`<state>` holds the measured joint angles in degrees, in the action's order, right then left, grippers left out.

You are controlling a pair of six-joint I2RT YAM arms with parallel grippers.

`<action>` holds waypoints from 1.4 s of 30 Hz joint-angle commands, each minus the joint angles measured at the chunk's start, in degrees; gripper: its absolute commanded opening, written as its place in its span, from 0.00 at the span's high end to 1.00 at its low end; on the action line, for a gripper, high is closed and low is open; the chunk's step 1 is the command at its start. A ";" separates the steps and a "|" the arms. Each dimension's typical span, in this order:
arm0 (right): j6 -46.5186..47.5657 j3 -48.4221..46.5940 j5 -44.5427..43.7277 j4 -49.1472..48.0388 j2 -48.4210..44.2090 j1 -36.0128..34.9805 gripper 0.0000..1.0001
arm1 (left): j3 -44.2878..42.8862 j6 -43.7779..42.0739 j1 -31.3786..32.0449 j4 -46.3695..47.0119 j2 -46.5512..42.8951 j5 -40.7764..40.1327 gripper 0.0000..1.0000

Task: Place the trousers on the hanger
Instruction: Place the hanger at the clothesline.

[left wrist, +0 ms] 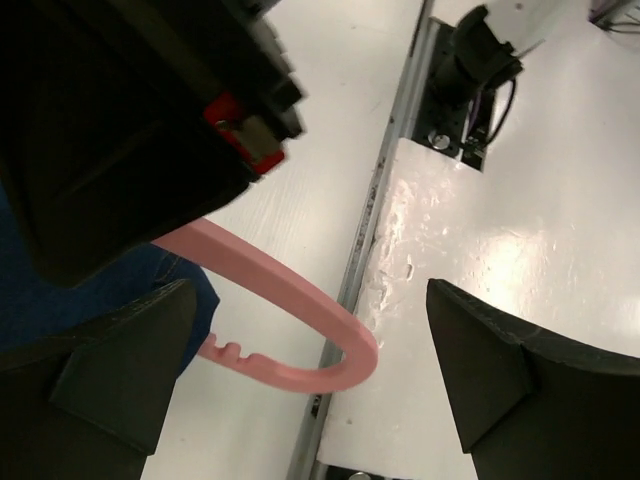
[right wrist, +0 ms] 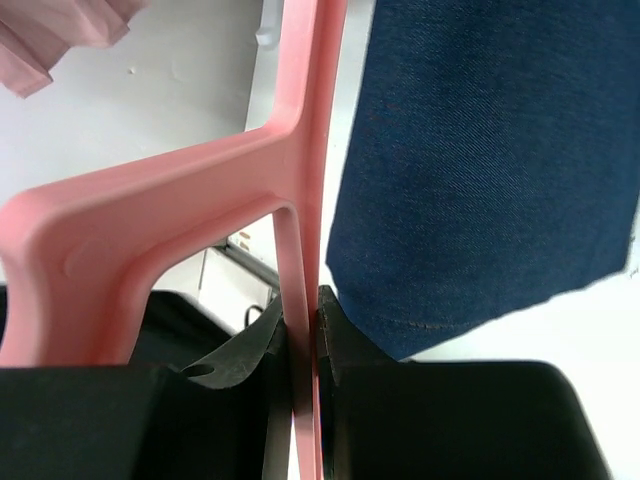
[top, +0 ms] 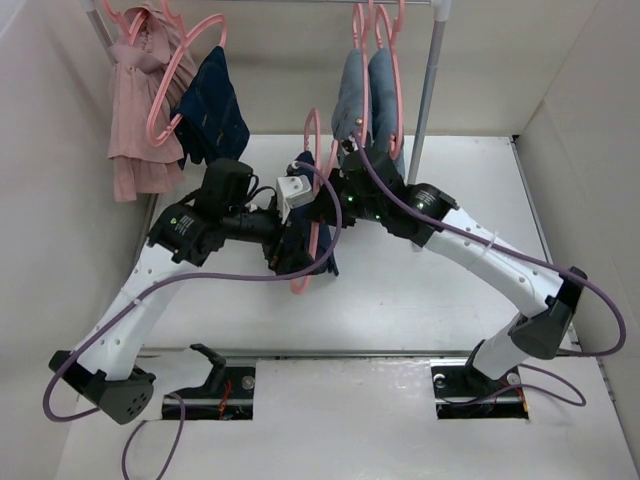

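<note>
At table centre: the hanger (right wrist: 150,220) stands on edge between the two wrists. In the top view its long axis runs from the near side towards the clothes rail (top: 425,90).
Right gripper (right wrist: 305,330): clamped tight on a thin bar of the hanger, with one finger on each face and no gap showing.
Left gripper (left wrist: 310,292): jaws wide apart. The hanger's rounded end lies in the gap between them, and neither finger (left wrist: 120,370) appears to press on it.
Trousers (right wrist: 480,150): dark navy denim. In the right wrist view a hemmed edge hangs just beside the hanger's right face. In the left wrist view denim shows behind the left finger. I cannot tell whether any of it is threaded through the loop.
Deciding relation: the cloth lies close along the hanger and shows on both sides of it.
Nearer arm: the left, judging by the denim at its finger. The right is taken up with steadying the hanger.
Risk: the thin bar could twist in the right grip if the cloth drags.
</note>
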<state>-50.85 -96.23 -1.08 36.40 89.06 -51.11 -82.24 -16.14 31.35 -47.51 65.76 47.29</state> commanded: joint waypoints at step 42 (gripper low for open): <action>6.47 1.55 3.89 -11.01 -4.85 -1.53 0.00 | 7.11 23.26 -18.95 9.19 -7.14 6.15 1.00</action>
<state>-45.84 -95.85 5.85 28.23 89.23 -52.23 -69.36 6.52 14.33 -43.03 58.33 49.21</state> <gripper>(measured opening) 0.998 0.189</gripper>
